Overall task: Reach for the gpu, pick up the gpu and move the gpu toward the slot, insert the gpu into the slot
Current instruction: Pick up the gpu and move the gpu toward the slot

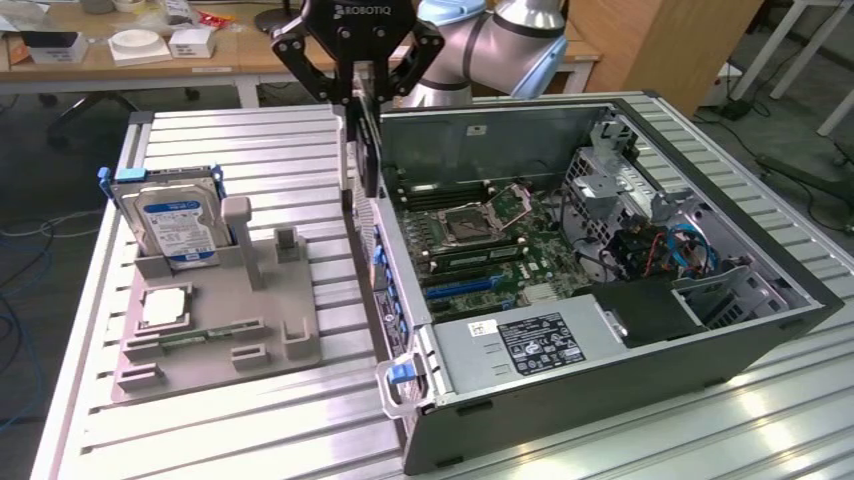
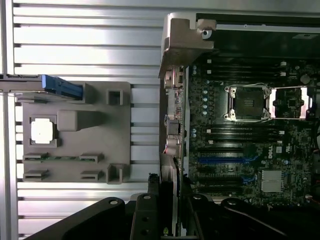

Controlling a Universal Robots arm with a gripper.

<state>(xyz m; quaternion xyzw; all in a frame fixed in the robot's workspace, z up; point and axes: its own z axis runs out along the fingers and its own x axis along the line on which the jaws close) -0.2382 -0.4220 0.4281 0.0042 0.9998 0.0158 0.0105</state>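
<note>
My gripper (image 1: pixel 371 98) hangs above the left wall of the open computer case (image 1: pixel 747 330) and is shut on the gpu (image 1: pixel 363 150). The gpu is a thin dark card hanging edge-down, over the case's wall. In the wrist view the gpu (image 2: pixel 173 185) runs edge-on out from between my fingers (image 2: pixel 145 215), in line with the case's edge. The slot sits among the long narrow blue and black connectors (image 2: pixel 222 170) of the green motherboard (image 1: pixel 534 250), lower and to the exterior view's right of the card. The card is well clear of them.
A grey fixture (image 1: pixel 214 330) on the slatted table holds a hard drive (image 1: pixel 174 220) upright, a small square chip (image 1: pixel 160 308) and a memory stick (image 1: pixel 200 335). Inside the case are the processor socket (image 1: pixel 474 225), a power supply (image 1: pixel 534 345) and cables (image 1: pixel 667 250).
</note>
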